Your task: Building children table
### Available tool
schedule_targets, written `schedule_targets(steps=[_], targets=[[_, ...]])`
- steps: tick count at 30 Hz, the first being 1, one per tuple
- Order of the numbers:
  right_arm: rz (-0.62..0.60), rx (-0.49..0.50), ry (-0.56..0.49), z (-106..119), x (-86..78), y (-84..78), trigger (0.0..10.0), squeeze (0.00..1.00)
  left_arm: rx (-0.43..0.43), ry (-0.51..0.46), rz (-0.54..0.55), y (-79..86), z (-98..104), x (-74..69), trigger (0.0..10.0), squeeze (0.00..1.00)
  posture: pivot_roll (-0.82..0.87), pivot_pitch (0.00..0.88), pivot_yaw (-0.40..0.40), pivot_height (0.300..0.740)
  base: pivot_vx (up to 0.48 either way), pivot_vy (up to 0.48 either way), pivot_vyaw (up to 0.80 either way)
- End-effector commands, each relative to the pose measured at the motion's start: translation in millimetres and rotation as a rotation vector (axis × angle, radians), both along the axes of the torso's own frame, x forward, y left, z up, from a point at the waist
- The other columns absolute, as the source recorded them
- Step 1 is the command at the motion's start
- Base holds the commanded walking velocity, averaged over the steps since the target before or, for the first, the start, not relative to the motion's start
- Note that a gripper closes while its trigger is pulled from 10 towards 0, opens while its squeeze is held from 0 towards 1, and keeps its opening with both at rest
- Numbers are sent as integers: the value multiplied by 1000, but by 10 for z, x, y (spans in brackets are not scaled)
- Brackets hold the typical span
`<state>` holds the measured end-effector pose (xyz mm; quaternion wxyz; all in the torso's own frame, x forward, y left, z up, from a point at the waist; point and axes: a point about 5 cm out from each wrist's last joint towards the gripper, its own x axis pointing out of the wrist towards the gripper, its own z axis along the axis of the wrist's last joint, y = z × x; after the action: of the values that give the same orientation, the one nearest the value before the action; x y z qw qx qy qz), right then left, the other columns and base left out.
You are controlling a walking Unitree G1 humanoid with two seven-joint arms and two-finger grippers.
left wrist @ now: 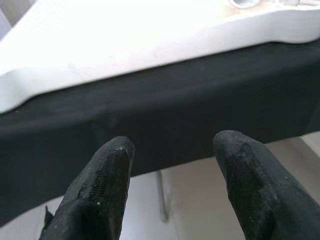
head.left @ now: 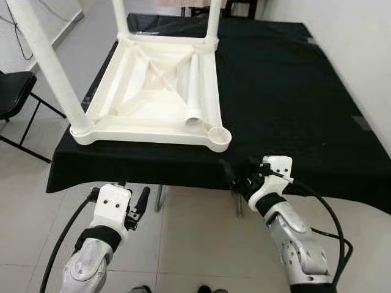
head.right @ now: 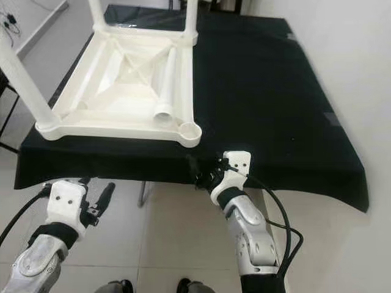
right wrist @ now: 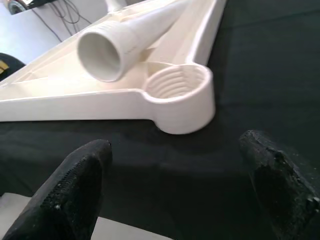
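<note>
White table top (head.left: 146, 91) upside down; loose leg (head.left: 194, 91) inside.

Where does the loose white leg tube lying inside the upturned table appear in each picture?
Left eye view: loose leg lies along the tabletop's right inner rim.
Right eye view: same place.
Left wrist view: its open end is at the top edge.
Right wrist view: upper left.
Shared landmark: empty threaded socket.
</note>
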<state>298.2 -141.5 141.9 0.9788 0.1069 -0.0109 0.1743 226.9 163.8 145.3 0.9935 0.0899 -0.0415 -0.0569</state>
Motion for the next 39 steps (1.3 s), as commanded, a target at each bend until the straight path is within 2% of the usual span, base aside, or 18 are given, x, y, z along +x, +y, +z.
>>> schedule_targets(steps=[1,15,23,29,30,34,35,36,39], targets=[[3,-13,18,-47,-8,17,10000,0,7,4,8,1,-25,-18,10000,0,55,196,-55,740,0,0,0],[25,-33,13,-50,-32,55,10000,0,37,0,-32,-72,-56,50,10000,0,43,170,-59,740,0,0,0],[29,0,-21,52,15,66,10000,0,35,-28,-73,-119,34,137,10000,0,38,167,-61,740,0,0,0],[16,34,-22,88,58,71,10000,0,50,-42,-85,-134,67,143,10000,0,53,165,-60,740,0,0,0],[19,58,-18,107,94,97,10000,0,47,-42,-97,-136,82,124,10000,0,72,163,-62,740,0,0,0],[24,48,-16,100,97,116,10000,0,25,-25,-96,-125,62,79,10000,0,76,162,-65,740,0,0,0],[20,17,-10,59,84,114,10000,0,-8,20,-71,-66,-16,-45,10000,0,81,165,-60,740,0,0,0],[14,7,-8,49,80,105,10000,0,-21,34,-59,-42,-36,-82,10000,0,81,165,-60,740,0,0,0],[1,7,-10,44,75,89,10000,0,-5,25,-47,-16,-22,-92,10000,0,83,158,-50,740,0,0,0]])
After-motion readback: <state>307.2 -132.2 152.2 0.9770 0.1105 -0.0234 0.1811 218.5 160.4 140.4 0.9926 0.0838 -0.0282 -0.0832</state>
